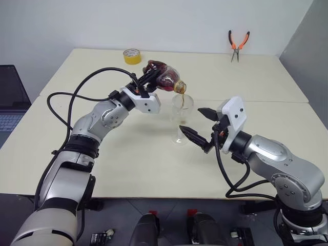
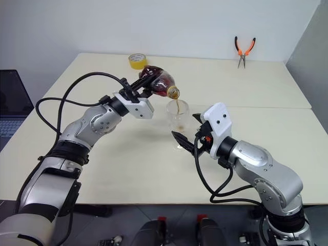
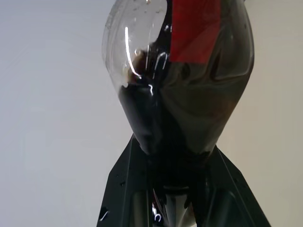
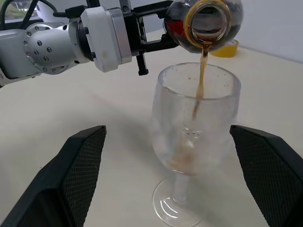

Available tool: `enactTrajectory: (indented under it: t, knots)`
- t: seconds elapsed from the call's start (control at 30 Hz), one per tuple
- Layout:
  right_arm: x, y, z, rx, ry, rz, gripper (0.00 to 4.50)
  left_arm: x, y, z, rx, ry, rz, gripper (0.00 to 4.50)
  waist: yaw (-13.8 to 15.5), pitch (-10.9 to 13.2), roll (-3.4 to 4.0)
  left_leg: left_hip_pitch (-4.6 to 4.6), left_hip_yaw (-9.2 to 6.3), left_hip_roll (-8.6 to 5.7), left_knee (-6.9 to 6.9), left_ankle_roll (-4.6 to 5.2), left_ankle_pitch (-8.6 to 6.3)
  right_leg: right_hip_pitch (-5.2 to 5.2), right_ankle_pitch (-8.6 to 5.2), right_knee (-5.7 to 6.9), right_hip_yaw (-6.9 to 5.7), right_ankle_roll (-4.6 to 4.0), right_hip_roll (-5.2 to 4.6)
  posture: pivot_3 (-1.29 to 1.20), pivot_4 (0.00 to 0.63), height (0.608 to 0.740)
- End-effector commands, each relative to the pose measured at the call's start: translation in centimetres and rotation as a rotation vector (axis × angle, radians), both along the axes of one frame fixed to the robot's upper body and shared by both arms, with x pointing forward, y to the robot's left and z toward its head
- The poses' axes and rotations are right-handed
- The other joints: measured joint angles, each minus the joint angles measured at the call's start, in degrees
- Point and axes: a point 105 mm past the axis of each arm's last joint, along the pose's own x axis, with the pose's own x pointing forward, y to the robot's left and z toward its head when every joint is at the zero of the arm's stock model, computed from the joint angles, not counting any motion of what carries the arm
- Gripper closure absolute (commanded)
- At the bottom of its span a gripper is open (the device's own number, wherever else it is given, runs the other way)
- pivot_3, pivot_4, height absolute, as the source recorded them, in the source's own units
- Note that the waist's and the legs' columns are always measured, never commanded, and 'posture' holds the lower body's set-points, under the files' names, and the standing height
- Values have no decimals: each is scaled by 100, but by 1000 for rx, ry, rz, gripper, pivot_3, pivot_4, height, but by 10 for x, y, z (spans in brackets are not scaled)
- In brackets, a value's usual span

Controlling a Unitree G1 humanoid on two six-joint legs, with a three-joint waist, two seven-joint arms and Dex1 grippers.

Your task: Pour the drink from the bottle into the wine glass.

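Your left gripper [image 1: 147, 82] is clamping the bottle [image 1: 165, 82] by its body, fingers closed tight on it, a little above the middle of the head view. You are holding the bottle tipped over, with its open mouth pointing down and toward the right of the frame, just above the rim of the wine glass [image 1: 182, 119]. A thin stream of the drink [image 4: 200, 75] is falling from the mouth into the bowl, and a small brownish pool is gathering at the bottom of the bowl. The glass is standing upright on the table [image 1: 128, 169], near the middle of the frame. Your right gripper [image 1: 199, 124] is waiting just right of the glass, with fingers spread wide and holding nothing; both fingers are pointing at the glass, not touching it.

At the top of the frame, a yellow tape roll [image 1: 132, 56] is lying on the table and orange pliers [image 1: 238, 43] are leaning against the wall.
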Motion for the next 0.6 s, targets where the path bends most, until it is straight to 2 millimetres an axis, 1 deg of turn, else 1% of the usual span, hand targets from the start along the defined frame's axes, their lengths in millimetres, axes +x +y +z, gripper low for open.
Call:
enactTrajectory:
  t: [0.03, 0.27, 0.6]
  knots:
    - [-6, 3, 10, 13, -53, 16, 0, -3, -2, 19, -1, -73, -18, 3863, 0, 0, 0, 0, 0, 0, 0, 0, 0, 0, 0, 0, 1, 0, 0, 0, 150, 740]
    - [-7, 3, 10, 16, -54, 19, 0, -2, -1, 15, 18, -65, -13, 3863, -2, 0, 0, 0, 0, 0, 1, 0, 0, 0, 1, 2, 0, -1, 0, 0, 150, 740]
    - [-6, 5, 13, 21, -59, 23, 0, -1, 0, 17, 29, -77, -10, 3863, -2, 0, 0, 0, -1, 0, 6, 0, 0, 0, 2, 6, 0, -2, 0, 0, 150, 740]
